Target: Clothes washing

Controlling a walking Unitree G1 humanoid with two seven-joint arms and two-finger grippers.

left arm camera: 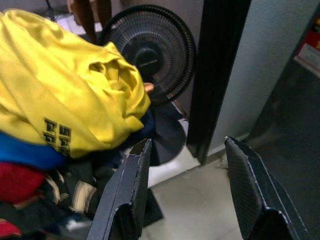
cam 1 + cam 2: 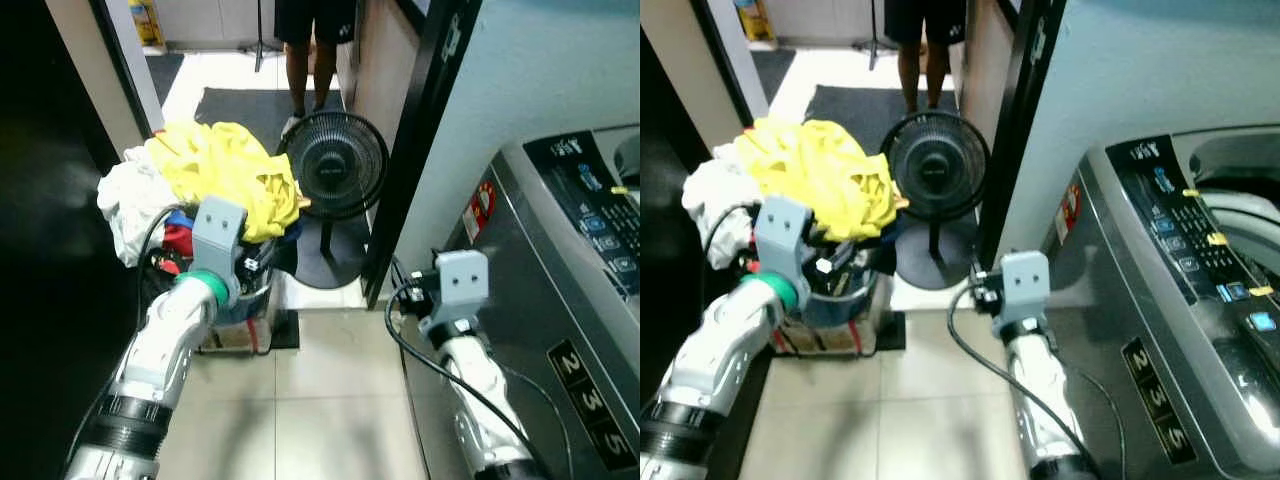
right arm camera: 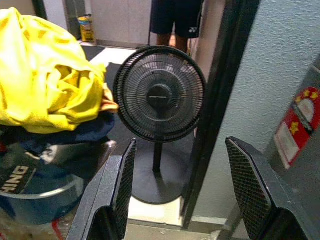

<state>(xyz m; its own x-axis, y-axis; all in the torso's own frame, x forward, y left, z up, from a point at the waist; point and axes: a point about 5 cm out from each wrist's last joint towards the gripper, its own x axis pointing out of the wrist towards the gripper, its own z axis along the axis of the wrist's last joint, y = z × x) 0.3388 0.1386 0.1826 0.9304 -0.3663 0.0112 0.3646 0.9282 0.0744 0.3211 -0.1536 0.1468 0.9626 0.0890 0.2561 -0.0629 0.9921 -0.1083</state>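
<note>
Grippers first. Left gripper [image 1: 185, 192] has its two black fingers [image 1: 125, 195] spread apart with nothing between them; past the gap lie pale floor tiles [image 2: 320, 400]. Its arm reaches forward on the robot's left, wrist housing level with the laundry basket [image 2: 845, 300]. Right gripper [image 3: 182, 195] likewise has its fingers [image 3: 247, 187] apart and holds nothing. It points at a black pedestal fan [image 3: 159, 94], which sits in line with the gap but well beyond the fingertips.

Clothes: heaped well above the rim of the blue basket, on the floor at the robot's front left. A yellow garment [image 2: 225, 170] tops the pile, with dark lettering visible in the left wrist view. A white cloth [image 2: 125, 205] hangs off the far-left side; red and dark blue items sit lower. The pile lies just ahead of and beside the left gripper, not touching the fingers. From the right gripper it is off to the left, apart.

Washing machine [image 2: 1160, 330]: grey top-loader at the robot's right, control panel [image 2: 1185, 225] facing up, close beside the right arm. A black door frame [image 2: 420, 130] stands between machine and fan. A person's legs [image 2: 305, 65] stand in the hallway behind the fan.
</note>
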